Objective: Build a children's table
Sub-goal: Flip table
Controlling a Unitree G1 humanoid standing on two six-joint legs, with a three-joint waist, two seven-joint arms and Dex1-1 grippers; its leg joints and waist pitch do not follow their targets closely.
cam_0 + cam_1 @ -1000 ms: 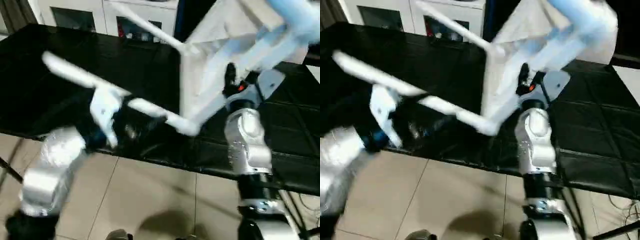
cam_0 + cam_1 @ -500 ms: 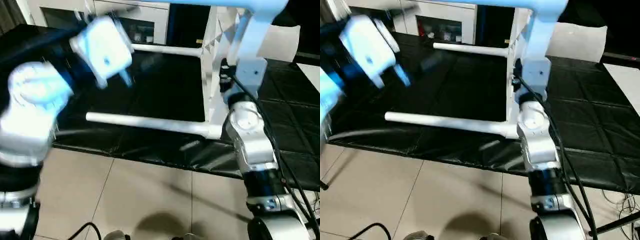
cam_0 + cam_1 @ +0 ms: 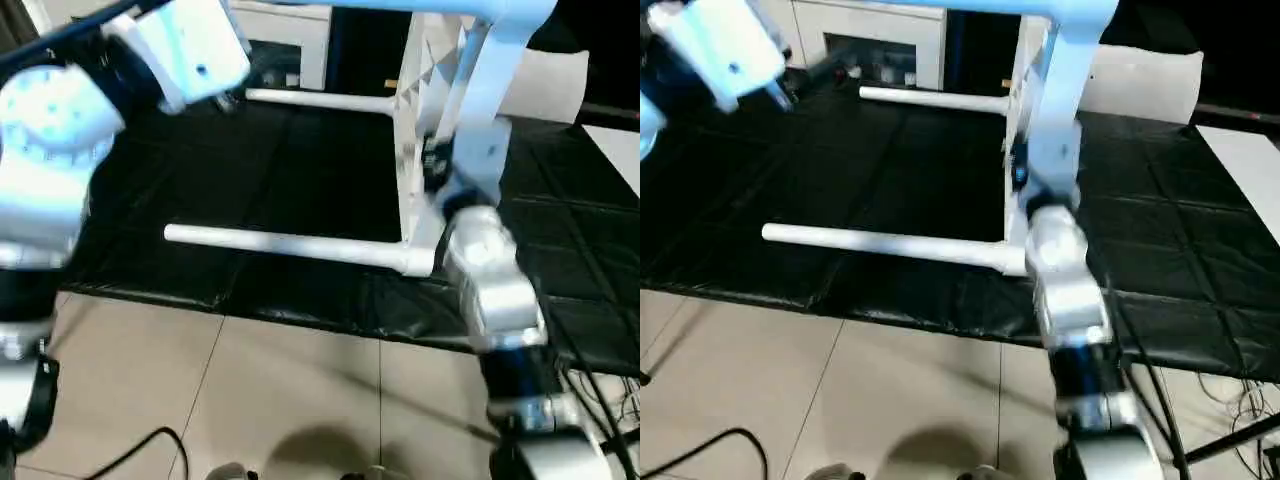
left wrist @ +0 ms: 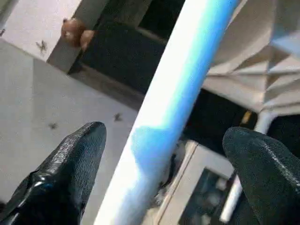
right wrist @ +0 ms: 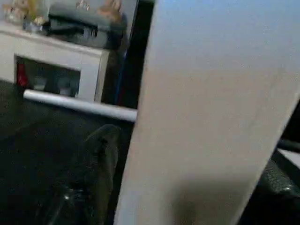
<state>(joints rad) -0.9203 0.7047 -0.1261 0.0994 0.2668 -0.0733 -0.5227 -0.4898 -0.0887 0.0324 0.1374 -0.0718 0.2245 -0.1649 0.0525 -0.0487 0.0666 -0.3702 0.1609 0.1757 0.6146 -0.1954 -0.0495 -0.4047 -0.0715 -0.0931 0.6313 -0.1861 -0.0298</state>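
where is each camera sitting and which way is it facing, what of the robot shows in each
Left eye, right eye: on the head, looking forward and down at the tabletop standing on edge on the black work surface, legs pointing sideways; silver forearms show.
Left wrist: on the left arm, looking along its black fingers past a leg running between them.
Right wrist: on the right arm, close against a white part; one dark finger shows.
Shared: the far leg in the eye and right wrist views.
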